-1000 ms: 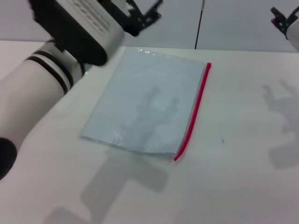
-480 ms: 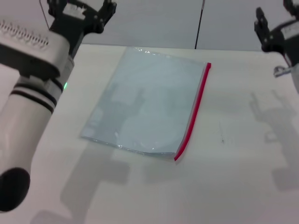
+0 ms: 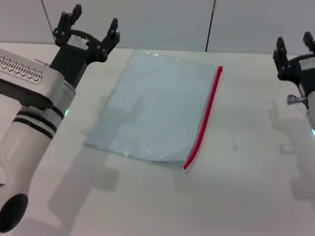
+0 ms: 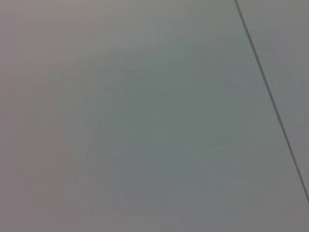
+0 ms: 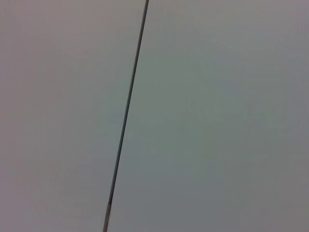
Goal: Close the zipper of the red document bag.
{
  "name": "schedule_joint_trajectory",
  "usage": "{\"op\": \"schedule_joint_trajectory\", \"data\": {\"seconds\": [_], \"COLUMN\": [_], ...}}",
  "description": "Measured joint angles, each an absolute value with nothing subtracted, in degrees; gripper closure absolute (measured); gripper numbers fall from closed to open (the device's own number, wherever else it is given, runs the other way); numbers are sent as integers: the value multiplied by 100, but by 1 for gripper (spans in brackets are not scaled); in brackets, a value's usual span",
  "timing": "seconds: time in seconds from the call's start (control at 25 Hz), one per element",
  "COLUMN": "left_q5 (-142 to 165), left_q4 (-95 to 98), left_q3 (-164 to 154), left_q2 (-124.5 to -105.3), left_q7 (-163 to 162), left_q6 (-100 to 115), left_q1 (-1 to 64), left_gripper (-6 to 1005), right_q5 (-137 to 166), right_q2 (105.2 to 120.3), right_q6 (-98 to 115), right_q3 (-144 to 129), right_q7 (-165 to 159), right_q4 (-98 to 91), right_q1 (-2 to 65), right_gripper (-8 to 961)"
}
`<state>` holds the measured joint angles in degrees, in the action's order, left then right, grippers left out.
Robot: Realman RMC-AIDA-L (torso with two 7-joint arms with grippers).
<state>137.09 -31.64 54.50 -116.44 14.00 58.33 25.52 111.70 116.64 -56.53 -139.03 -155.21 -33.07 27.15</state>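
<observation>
The document bag (image 3: 157,110) lies flat mid-table, its red zipper strip (image 3: 205,118) along the right edge; the slider is too small to find, so whether it is shut is unclear. The left gripper (image 3: 87,30) hovers beyond the bag's far-left corner, fingers spread wide; the right gripper (image 3: 294,47) hangs well right, also spread. Neither touches the bag.

No legible text, labels, brands or numbers on any surface in the head or either wrist view.
</observation>
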Motion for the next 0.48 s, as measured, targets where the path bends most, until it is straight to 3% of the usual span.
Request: {"op": "schedule_joint_trajectory", "data": {"seconds": [0.48], "left_q5": [13594], "left_q4": [-2795], "left_q3": [5442], "left_q2": [-11661], "left_q7": [1209], "left_q6": [5546], "left_q1": [2610], "left_gripper": [139], "right_q5": [11018], "right_q2": [11681], "right_q6": [-5051], "right_q3": [-14187], "right_q7": [-15859], "right_q4": [-3153], "right_q1": [2789], "right_gripper": [381]}}
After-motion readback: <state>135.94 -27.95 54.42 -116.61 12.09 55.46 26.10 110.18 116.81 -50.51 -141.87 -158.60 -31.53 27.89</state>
